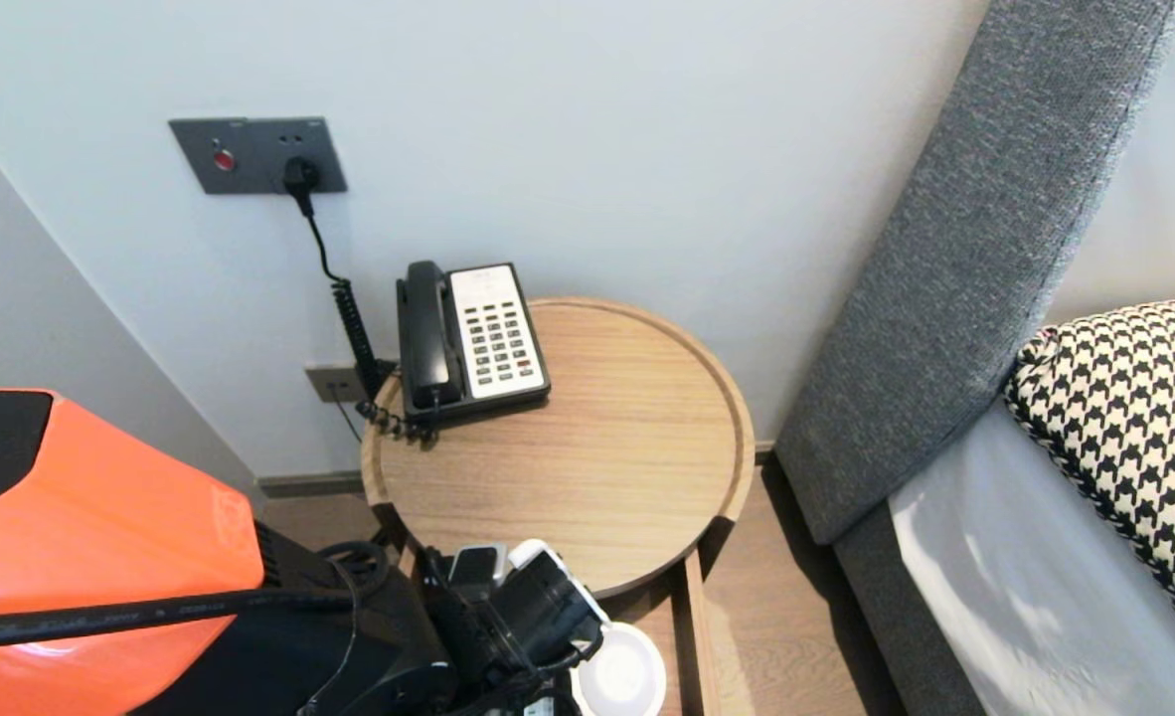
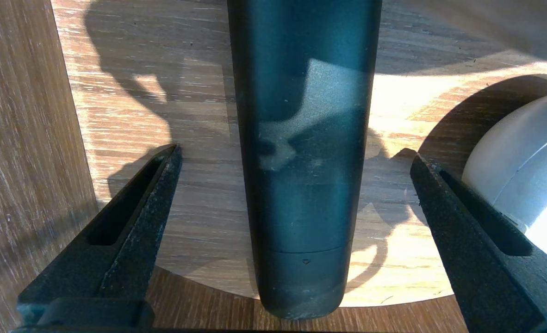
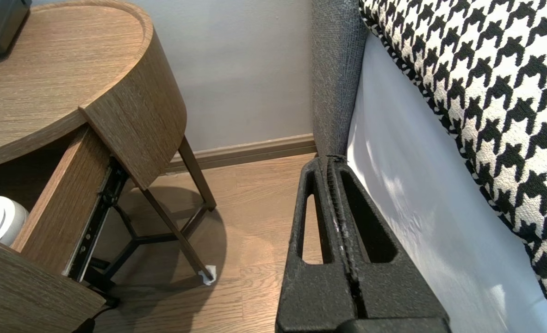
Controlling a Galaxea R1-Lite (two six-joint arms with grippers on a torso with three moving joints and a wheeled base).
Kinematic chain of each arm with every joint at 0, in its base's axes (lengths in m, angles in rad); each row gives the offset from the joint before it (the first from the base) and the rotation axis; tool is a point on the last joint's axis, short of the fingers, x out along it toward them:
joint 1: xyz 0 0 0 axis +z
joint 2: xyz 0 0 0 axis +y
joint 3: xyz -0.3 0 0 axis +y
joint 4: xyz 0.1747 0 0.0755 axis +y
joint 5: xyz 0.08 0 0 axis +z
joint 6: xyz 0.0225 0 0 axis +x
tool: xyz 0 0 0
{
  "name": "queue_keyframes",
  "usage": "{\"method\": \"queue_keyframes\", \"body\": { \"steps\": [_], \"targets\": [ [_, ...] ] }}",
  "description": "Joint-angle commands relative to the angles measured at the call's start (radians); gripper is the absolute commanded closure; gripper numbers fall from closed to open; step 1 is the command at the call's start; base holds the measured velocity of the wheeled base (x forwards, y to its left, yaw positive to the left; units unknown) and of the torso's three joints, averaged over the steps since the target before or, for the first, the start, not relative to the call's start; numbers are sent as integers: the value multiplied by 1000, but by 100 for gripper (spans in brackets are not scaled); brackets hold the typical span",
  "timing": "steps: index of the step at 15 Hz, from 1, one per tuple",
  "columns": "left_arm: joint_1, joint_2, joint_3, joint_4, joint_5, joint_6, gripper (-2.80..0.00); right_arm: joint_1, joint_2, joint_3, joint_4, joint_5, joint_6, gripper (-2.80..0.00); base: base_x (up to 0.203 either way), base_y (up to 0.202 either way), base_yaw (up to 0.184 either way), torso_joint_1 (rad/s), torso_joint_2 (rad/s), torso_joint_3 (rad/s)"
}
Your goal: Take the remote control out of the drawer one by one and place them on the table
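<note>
Head view: round wooden table [image 1: 637,467], telephone [image 1: 473,338] at its wall-side edge, presumably for cord reach, key labels unreadable; left gripper [image 1: 538,607] lowered into the open drawer [image 1: 692,617] beside a white round object [image 1: 622,676]. Left wrist view: fingers [image 2: 139,208] spread wide, straddling without touching a slim dark bar [image 2: 306,162] that lies on the drawer floor; one small arrow mark, no legible writing. Right wrist view: right gripper [image 3: 336,159], fingers pressed together, empty, parked beside the bed sheet [image 3: 417,208].
</note>
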Motion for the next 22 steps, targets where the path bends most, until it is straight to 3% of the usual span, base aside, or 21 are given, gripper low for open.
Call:
{"method": "queue_keyframes", "body": {
  "steps": [1, 9, 10, 22],
  "targets": [
    [0, 2, 3, 2, 2, -5, -280, 0, 0, 25, -1, 0, 1, 0, 0, 0, 0, 0, 0, 0],
    [2, 20, 9, 3, 4, 1, -280, 0, 0, 25, -1, 0, 1, 0, 0, 0, 0, 0, 0, 0],
    [2, 20, 10, 3, 4, 0, 0, 0, 0, 25, -1, 0, 0, 0, 0, 0, 0, 0, 0, 0],
    [6, -20, 12, 9, 48, 8, 0, 0, 0, 25, -1, 0, 0, 0, 0, 0, 0, 0, 0, 0]
  ]
}}
